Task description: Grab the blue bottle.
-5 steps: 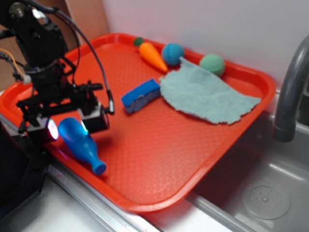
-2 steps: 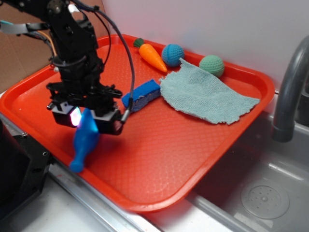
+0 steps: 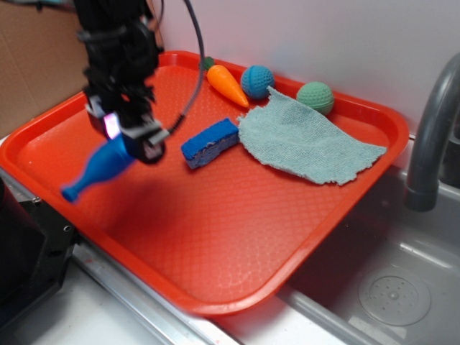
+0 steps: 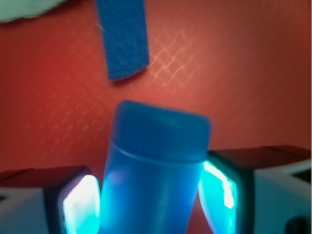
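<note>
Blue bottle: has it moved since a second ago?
Yes. The blue bottle, clamped in the hand, has risen off the tray and moved back, now nearly level with the blue sponge.

Tool [image 3: 128,136] grips blue bottle [image 3: 97,167] (tilted) above tray [image 3: 237,237].

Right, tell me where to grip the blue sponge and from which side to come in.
Grip the blue sponge across its short width, near the middle, coming down from above. It lies flat on the tray as a long narrow block, so its long sides are the easiest faces to pinch. The cloth sits close at one end, so stay off that end. For now the gripper is shut on the blue bottle.
</note>
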Controlling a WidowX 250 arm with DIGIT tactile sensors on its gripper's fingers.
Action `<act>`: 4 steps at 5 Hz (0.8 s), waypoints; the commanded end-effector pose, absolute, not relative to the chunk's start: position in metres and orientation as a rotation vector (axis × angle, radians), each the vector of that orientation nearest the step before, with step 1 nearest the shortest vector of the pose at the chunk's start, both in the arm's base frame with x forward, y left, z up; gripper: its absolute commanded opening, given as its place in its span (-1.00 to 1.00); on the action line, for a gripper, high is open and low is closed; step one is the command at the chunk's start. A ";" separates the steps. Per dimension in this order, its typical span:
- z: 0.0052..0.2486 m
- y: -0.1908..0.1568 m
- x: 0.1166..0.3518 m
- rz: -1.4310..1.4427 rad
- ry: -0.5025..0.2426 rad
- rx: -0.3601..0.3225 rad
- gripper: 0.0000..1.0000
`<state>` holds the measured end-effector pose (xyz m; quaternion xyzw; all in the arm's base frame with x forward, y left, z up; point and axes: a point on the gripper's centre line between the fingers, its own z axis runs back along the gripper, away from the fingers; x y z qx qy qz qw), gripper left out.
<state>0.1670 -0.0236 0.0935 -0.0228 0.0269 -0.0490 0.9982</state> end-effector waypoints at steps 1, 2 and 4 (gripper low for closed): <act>0.191 0.027 0.153 0.034 -0.155 -0.057 -1.00; 0.216 0.043 0.149 0.109 -0.161 -0.020 -1.00; 0.230 0.052 0.150 0.158 -0.155 0.094 -1.00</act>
